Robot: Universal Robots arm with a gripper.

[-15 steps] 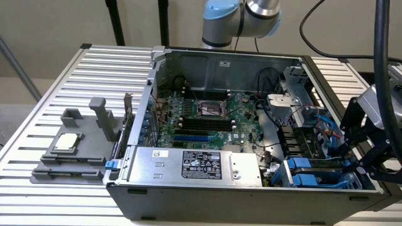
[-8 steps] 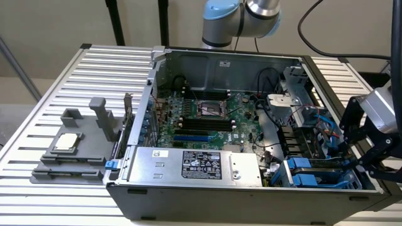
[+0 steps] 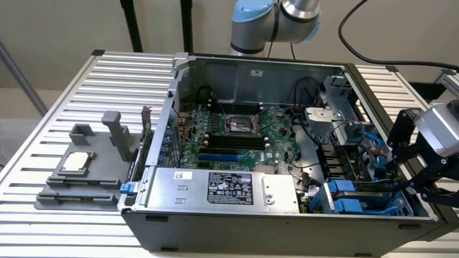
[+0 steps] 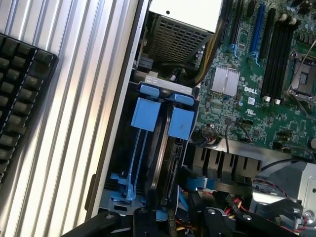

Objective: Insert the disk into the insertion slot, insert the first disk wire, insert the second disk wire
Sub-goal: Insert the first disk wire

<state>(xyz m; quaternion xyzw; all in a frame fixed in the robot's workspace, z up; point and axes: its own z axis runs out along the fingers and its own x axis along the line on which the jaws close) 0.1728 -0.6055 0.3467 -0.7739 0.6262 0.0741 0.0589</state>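
Item inspected: the disk (image 4: pixel 174 165). It stands on edge in the insertion slot (image 4: pixel 165 90) of the grey drive cage (image 3: pixel 322 201). The cage occupies the corner of the open computer case (image 3: pixel 287 223) toward the bench's (image 3: pixel 129 70) front edge, on the exterior view's right.

Appearance: the disk's bright blue carrier shows a square tab at the slot mouth. Behind the tab only a thin dark-grey edge of the metal body shows, and the label cannot be seen. A second blue carrier (image 4: pixel 147 114) stands just beside it, on the side away from the green board (image 4: pixel 256 98). Its long blue rail runs down into the cage.

Gripper (image 4: pixel 177 223): it is positioned over the open end of the cage, opposite the blue tabs. In the exterior view the gripper (image 3: pixel 422 185) hangs above the case wall on that view's right. Its black fingers (image 4: pixel 143 222) are partly closed; whether anything is clasped between them cannot be told.

Blue cabling (image 4: pixel 195 183) and red and yellow wires (image 4: pixel 237 202) lie close by the fingers, beside the cage. Whether any wire is plugged into the disk cannot be told.

Elsewhere: the silver power-supply box (image 3: pixel 222 188) lies along the case front, next to the cage.
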